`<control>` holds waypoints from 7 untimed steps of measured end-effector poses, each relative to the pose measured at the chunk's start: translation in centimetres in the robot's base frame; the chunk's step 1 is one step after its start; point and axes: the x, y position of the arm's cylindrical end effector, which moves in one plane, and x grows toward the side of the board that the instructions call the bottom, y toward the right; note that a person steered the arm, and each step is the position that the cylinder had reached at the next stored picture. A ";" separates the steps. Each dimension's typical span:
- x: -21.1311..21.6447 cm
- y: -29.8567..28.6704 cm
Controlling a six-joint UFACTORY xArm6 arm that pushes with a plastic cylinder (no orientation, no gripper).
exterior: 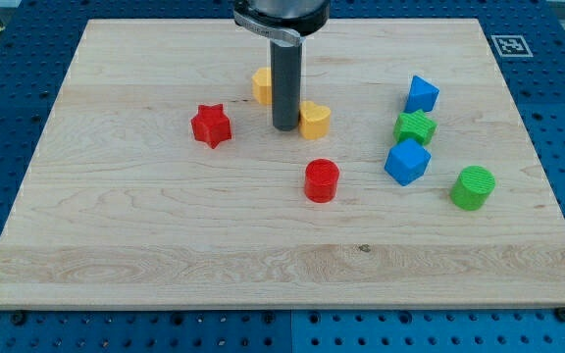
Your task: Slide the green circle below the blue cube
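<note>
The green circle (473, 186) is a short green cylinder at the view's right, just right of and slightly below the blue cube (406, 162). My tip (284, 127) rests on the board near the middle top, far to the left of both. It stands between a yellow block (261, 85) at its upper left and a yellow heart-like block (315, 120) touching its right side.
A green star (415, 126) sits directly above the blue cube, with a second blue block (421, 94) above that. A red cylinder (321, 180) lies below my tip, a red star (211, 126) to its left. The wooden board (116, 245) ends at blue pegboard.
</note>
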 end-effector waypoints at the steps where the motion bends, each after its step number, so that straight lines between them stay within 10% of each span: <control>1: 3.0 0.0; 4: 13.7 3.5; 7: 11.6 14.8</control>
